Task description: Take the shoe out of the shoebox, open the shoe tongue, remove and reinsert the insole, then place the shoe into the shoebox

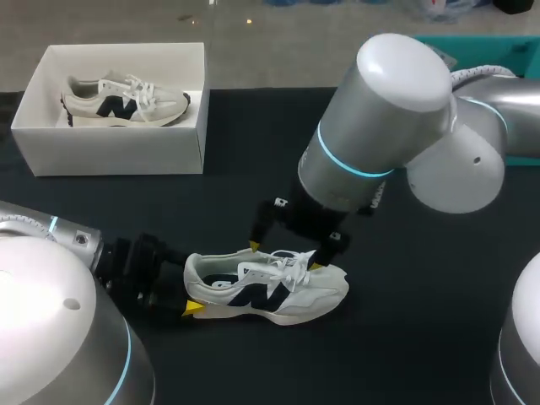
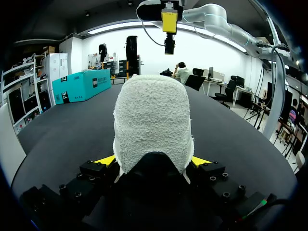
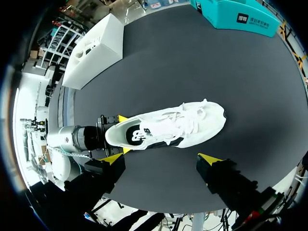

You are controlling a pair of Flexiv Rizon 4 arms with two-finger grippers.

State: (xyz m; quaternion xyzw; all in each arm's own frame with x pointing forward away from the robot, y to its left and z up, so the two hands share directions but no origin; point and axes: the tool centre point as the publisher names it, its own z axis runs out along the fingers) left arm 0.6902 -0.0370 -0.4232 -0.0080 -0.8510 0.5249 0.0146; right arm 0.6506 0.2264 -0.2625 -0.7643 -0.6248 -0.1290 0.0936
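A white sneaker (image 1: 304, 295) with a dark side logo lies upright on the black table, toe to the right. My left gripper (image 1: 190, 291) is shut on its heel; in the left wrist view the fluffy heel (image 2: 151, 120) fills the space between both yellow tips. My right gripper (image 1: 285, 256) hangs open just above the laces, one tip on each side of the tongue. In the right wrist view the sneaker (image 3: 168, 127) lies ahead of the gripper (image 3: 161, 159), apart from its fingers. The white shoebox (image 1: 118, 152) stands at the far left with a second matching sneaker (image 1: 122, 101) inside.
A teal carton (image 3: 236, 17) sits near the table's far right edge, also visible as the teal carton (image 2: 79, 84) beyond the heel. Bare black tabletop (image 1: 405, 337) stretches right of and in front of the sneaker.
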